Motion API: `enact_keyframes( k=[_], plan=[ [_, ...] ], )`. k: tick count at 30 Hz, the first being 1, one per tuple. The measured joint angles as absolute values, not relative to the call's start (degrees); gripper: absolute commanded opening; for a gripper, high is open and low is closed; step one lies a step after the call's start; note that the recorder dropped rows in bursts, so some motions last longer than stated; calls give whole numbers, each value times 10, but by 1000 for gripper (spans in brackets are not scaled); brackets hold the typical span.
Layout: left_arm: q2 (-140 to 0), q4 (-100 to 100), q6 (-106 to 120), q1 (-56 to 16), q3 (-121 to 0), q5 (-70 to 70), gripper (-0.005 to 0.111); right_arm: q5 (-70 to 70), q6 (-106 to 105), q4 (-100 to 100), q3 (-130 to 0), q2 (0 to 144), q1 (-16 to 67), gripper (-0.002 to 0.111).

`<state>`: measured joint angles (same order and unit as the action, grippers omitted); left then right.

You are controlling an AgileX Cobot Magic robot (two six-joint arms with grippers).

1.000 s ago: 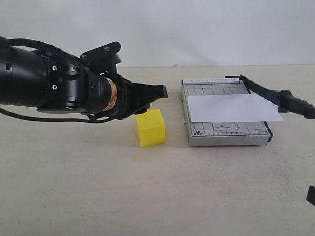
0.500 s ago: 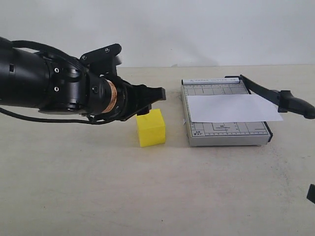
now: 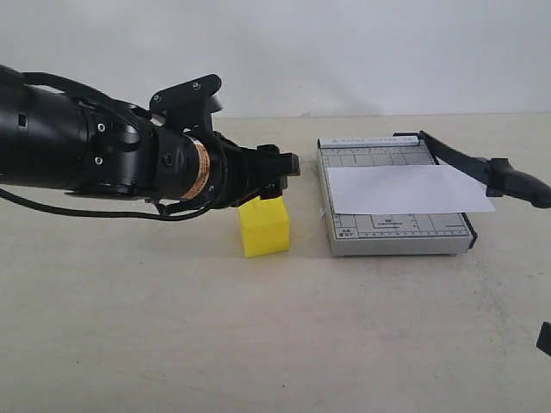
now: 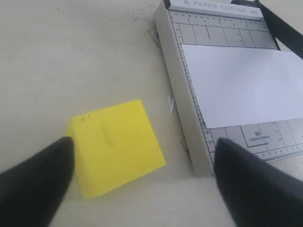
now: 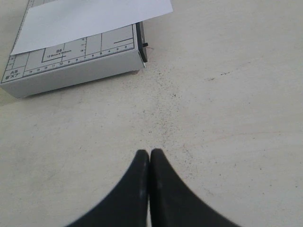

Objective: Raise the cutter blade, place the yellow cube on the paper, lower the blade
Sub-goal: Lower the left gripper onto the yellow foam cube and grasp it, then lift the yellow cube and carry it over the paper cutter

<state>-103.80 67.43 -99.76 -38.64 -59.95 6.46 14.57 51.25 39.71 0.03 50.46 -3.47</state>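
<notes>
The yellow cube sits on the table, just beside the grey cutter base but not touching it. The left gripper hangs right over the cube. Its two black fingers are spread wide and hold nothing. In the left wrist view the cube lies in the gap between them, closer to one finger than the other. I cannot tell if that finger brushes a corner.

The right gripper is low over bare table near a corner of the base. Its fingers are pressed tight together, with nothing between them.

The paper lies flat across the base, and one end pokes out past the edge. The cutter blade sticks out to that side with its fat handle in the air, so I think it is already up.

The cube looks small and light to me. It has a little dent on top, so it may be a bit squishy, like foam. Its sides are flat and plain, which is good for pinching. I would grab it on two sides that face each other, about halfway down, and squeeze gently so it does not pop out or tip.

The paper is thin and loose, so a bump could slide it. The cube should come down softly, flat on the white part.
</notes>
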Motion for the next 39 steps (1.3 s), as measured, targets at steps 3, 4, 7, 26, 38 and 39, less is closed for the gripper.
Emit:
enact_keyframes(
  k=[3, 4, 7, 26, 38, 39],
  plan=[
    [-1038, 673, -999, -386, -600, 64, 110, 146, 515, 397, 0, 505, -35, 0],
    [-1038, 672, -1000, -386, -600, 55, 110, 146, 516, 397, 0, 505, -35, 0],
    [-1040, 668, -1016, -386, -601, -9, 110, 146, 516, 397, 0, 505, -35, 0],
    [-1147, 635, -988, -457, -739, 315, 110, 159, 525, 397, 0, 505, -35, 0],
    [-1210, 598, -967, -458, -752, 325, 110, 192, 527, 397, 0, 505, -35, 0],
    [-1215, 598, -967, -458, -752, 325, 110, 195, 527, 397, 0, 505, -35, 0]
  ],
)
